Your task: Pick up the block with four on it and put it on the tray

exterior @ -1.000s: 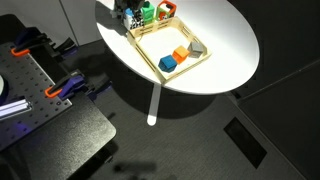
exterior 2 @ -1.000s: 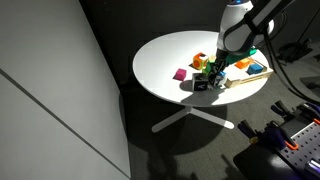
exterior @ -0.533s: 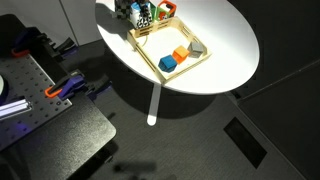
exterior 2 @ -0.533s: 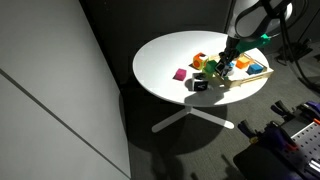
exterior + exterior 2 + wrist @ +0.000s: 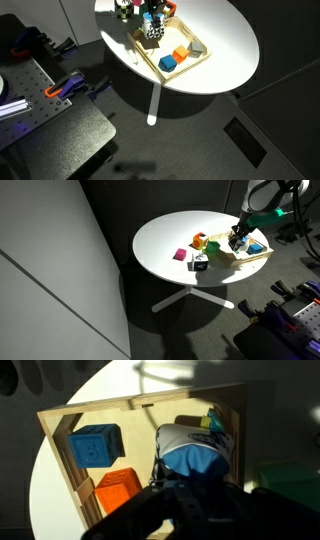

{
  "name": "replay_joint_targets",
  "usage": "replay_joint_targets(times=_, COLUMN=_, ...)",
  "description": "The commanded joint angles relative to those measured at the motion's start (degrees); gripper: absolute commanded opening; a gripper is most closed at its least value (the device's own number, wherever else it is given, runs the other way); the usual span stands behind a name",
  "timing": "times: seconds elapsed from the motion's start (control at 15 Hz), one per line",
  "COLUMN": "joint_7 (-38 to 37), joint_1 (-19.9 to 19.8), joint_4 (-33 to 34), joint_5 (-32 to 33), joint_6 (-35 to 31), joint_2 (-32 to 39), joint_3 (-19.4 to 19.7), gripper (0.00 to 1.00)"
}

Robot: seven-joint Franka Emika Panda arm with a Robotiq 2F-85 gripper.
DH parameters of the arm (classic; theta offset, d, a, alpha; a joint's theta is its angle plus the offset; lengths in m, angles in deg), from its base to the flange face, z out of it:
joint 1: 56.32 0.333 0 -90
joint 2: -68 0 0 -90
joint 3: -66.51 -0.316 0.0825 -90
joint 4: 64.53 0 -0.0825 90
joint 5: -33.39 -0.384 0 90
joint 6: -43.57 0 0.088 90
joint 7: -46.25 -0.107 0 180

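My gripper (image 5: pixel 190 485) is shut on the block with four on it (image 5: pixel 195 452), a small cube showing a white face with dark marks and a blue face. I hold it just above the inside of the pale wooden tray (image 5: pixel 92 410). In both exterior views the gripper (image 5: pixel 152 20) (image 5: pixel 240 236) hangs over the tray's (image 5: pixel 147 58) (image 5: pixel 256 258) end nearest the loose blocks, with the block (image 5: pixel 152 31) under it. The fingertips are dark and partly hidden in the wrist view.
A solid blue cube (image 5: pixel 95 445) (image 5: pixel 167 63), an orange block (image 5: pixel 120 490) (image 5: pixel 181 53) and a grey piece (image 5: pixel 196 47) lie in the tray. Loose blocks stand beside it on the round white table (image 5: pixel 165 240): magenta (image 5: pixel 180 254), orange (image 5: pixel 199 241), green (image 5: pixel 212 249).
My gripper has lifted the block with four away from the cluster of loose blocks and carried it over the tray.
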Motion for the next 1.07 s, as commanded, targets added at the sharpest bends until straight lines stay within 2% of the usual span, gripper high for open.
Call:
replay_joint_targets(times=0.0, joint_7=-5.18, joint_1=0.49, joint_4=-1.21, joint_5=3.32, joint_6=-0.42, joint_2=-1.79, joint_3=1.38, gripper=0.54)
replay_joint_targets(times=0.33, joint_7=-5.74, joint_1=0.19, joint_4=-2.1, joint_5=2.39, joint_6=0.19, joint_2=-3.47, joint_3=0.25, gripper=0.94)
replay_joint_targets(times=0.4, joint_7=-5.49, joint_1=0.07, joint_4=-2.44, joint_5=2.14, joint_6=0.15, joint_2=-4.08, joint_3=-0.09, gripper=0.99)
replay_joint_targets(times=0.67, joint_7=-4.73, joint_1=-0.37, joint_4=-3.83, joint_5=1.76, joint_6=0.49, joint_2=-6.55, joint_3=-1.25, gripper=1.0)
replay_joint_targets(times=1.0, joint_7=0.29, joint_1=-1.94, joint_4=-5.54, joint_5=-2.09, joint_6=5.36, joint_2=-10.57, joint_3=-5.03, gripper=1.0)
